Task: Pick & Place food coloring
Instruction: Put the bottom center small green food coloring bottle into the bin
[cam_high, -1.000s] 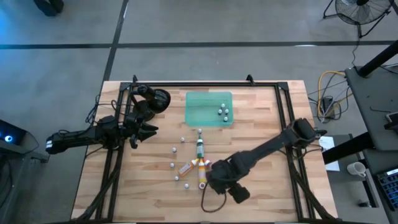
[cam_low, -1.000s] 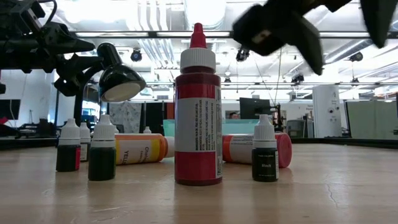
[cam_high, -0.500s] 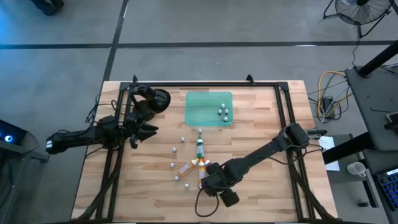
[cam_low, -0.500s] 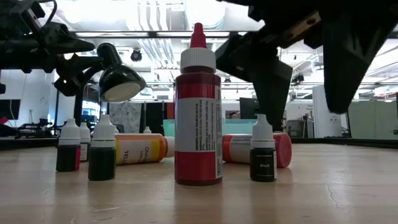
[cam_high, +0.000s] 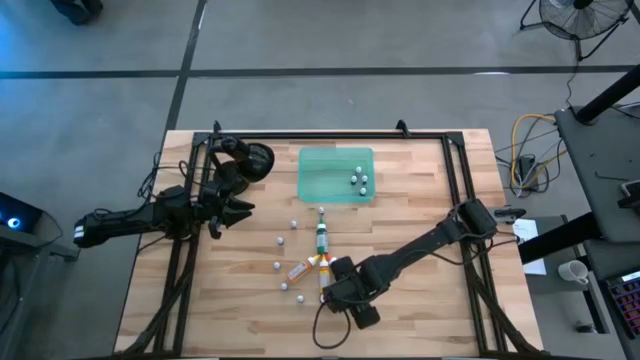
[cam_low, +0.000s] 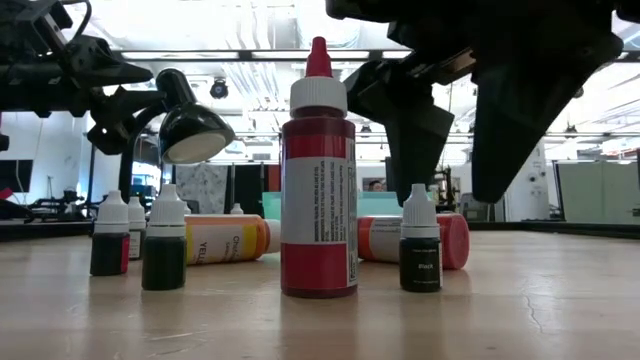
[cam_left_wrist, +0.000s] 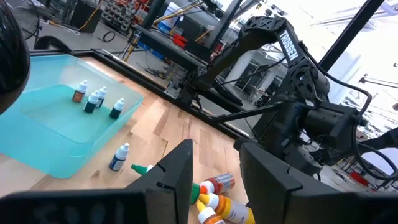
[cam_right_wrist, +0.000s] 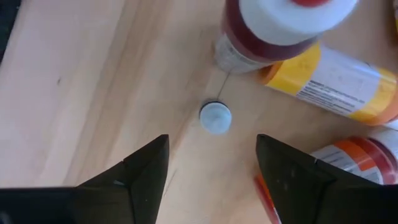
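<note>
The food coloring bottles cluster mid-table. A big red bottle (cam_low: 318, 180) stands upright, and orange-yellow bottles (cam_low: 225, 240) lie on their sides behind it. A green bottle (cam_high: 321, 238) lies toward the tray. A small dark bottle with a white cap (cam_low: 420, 240) stands upright. My right gripper (cam_right_wrist: 211, 155) hangs open just above it, pointing steeply down. Its cap (cam_right_wrist: 216, 117) shows just ahead of the gap between the two fingers, clear of both. My left gripper (cam_left_wrist: 214, 180) waits open at the table's left (cam_high: 225, 210), with nothing between its fingers.
A translucent green tray (cam_high: 325, 185) at the far middle holds several small bottles (cam_high: 360, 179). More small bottles (cam_low: 165, 245) stand scattered left of the cluster. A black desk lamp (cam_high: 255, 160) stands near the left arm. A red-orange bottle (cam_right_wrist: 348, 162) lies close beside my right finger.
My right gripper has come down over the small dark bottle and shifted a little toward the table's left, tipping to point more steeply down. Its fingers now hang just above the bottle's cap. The bottles have stayed where they were.
</note>
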